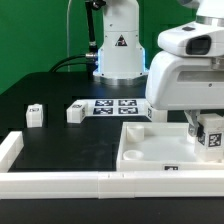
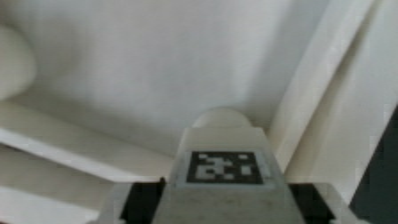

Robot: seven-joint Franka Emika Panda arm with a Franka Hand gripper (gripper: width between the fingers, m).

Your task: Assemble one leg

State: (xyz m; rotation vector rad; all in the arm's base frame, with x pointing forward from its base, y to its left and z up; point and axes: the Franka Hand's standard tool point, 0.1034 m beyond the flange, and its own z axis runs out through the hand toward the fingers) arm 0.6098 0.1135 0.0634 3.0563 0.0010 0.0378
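My gripper (image 1: 209, 133) is at the exterior view's right, shut on a leg (image 1: 210, 138), a chunky white block with a black-and-white tag. It holds the leg just above the right part of the large white panel (image 1: 150, 150). In the wrist view the held leg (image 2: 224, 150) sits between my dark fingers (image 2: 146, 200), its rounded tip pointing at the panel's pale surface (image 2: 143, 90). Two more legs lie on the black table at the exterior view's left, one far left (image 1: 34, 115) and one nearer the middle (image 1: 75, 113).
The marker board (image 1: 115, 106) lies behind the panel in front of the robot base (image 1: 120, 50). Long white rim bars (image 1: 60, 182) run along the table's front edge and up the left side (image 1: 10, 148).
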